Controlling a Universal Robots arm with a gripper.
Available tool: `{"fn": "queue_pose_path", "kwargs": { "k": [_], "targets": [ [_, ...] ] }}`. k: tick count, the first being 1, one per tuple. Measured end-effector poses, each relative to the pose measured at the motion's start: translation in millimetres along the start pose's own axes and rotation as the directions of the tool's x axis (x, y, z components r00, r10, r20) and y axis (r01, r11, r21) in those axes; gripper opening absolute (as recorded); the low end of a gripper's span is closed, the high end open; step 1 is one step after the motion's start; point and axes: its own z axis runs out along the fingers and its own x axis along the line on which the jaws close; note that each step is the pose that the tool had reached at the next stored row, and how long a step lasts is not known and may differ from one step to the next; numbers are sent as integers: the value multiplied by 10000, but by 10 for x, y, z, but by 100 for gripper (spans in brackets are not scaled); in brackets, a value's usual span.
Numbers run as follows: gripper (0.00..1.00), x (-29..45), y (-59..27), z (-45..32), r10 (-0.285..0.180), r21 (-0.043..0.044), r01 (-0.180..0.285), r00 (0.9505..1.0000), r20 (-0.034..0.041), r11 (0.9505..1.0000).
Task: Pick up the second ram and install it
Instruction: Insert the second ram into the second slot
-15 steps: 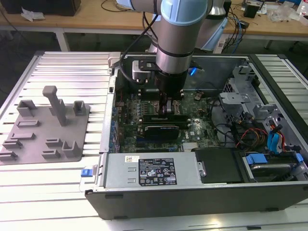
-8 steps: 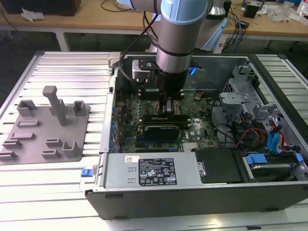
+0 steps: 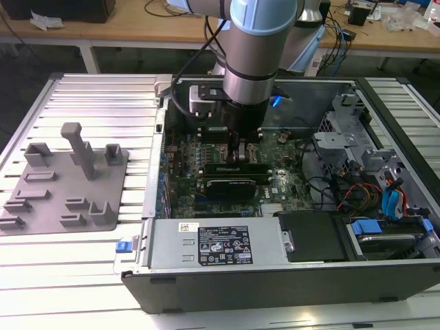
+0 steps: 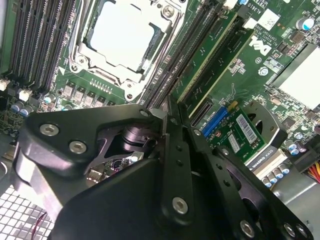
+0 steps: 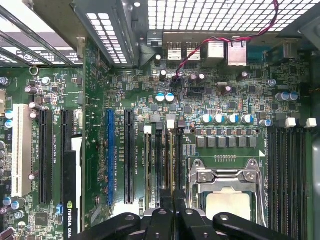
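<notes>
The exterior view shows the black gripper (image 3: 237, 157) hanging low inside the open dark-grey metal computer case (image 3: 275, 285). In both wrist views its fingers (image 5: 162, 220) are drawn almost together, pinching the second ram (image 5: 172, 167), a thin green circuit-board stick seen edge-on. The stick stands along the black memory slots (image 5: 159, 160), just beside the square silver processor socket (image 5: 227, 187).

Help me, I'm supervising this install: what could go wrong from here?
1. The gripper hangs low over the narrow memory slots; a slight offset could press on a slot edge instead of into it.
2. The processor lies right beside those slots, so a slip could hit it.
3. In the exterior view the arm stands close to the black card; it might brush it.
</notes>
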Motion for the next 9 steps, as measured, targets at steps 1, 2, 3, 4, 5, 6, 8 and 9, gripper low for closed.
{"fn": "queue_pose_path", "kwargs": {
  "k": [1,2,3,4,5,6,8,9],
  "targets": [
    [9,0,0,0,1,1,-1,10000,0,10000],
    [9,0,-1,0,0,0,0,10000,0,10000],
    [9,0,-2,0,0,3,0,10000,-1,10000],
    [9,0,-1,1,0,23,0,10000,-2,10000],
    [9,0,0,2,0,46,0,10000,-4,10000],
    [9,0,-1,3,-1,61,1,10000,-3,10000],
    [9,0,-1,4,-2,66,2,10000,1,10000],
    [9,0,1,5,-1,78,1,10000,1,10000]
  ]
}}
